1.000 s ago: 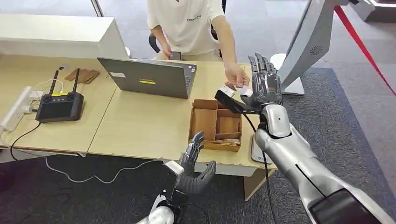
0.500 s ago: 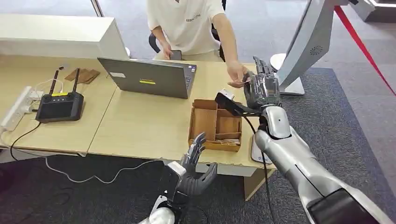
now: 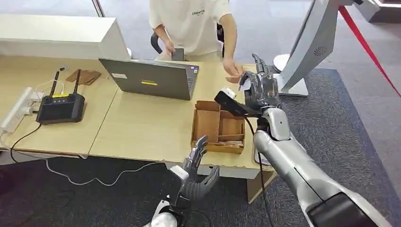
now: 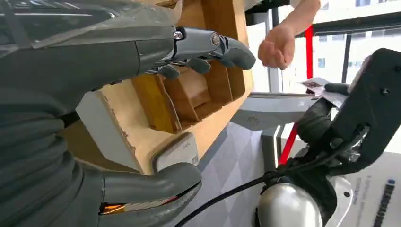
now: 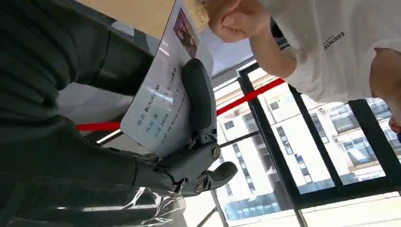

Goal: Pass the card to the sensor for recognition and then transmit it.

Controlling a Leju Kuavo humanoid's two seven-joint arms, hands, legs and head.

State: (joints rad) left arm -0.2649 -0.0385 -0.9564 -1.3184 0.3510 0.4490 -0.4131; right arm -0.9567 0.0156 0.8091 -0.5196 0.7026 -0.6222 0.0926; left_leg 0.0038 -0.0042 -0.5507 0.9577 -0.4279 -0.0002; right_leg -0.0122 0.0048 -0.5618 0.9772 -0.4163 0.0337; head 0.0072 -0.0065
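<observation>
A white printed card stands upright in my right hand, raised over the table's far right corner. In the right wrist view the card lies against the palm, pinned by a dark finger. A person's hand hovers just beyond the card, apart from it. My left hand hangs open below the table's front edge, holding nothing. A flat grey-white pad lies at the table's edge beside the wooden box.
A compartmented wooden box sits below my right hand. A grey laptop stands mid-table, a black remote controller and a power strip to the left. A white kiosk stand rises at the right. The person sits behind the table.
The person's hand let go of the card and drew back. My right hand's fingers closed on the card and the hand shifted slightly away and left. My left hand barely moved.
</observation>
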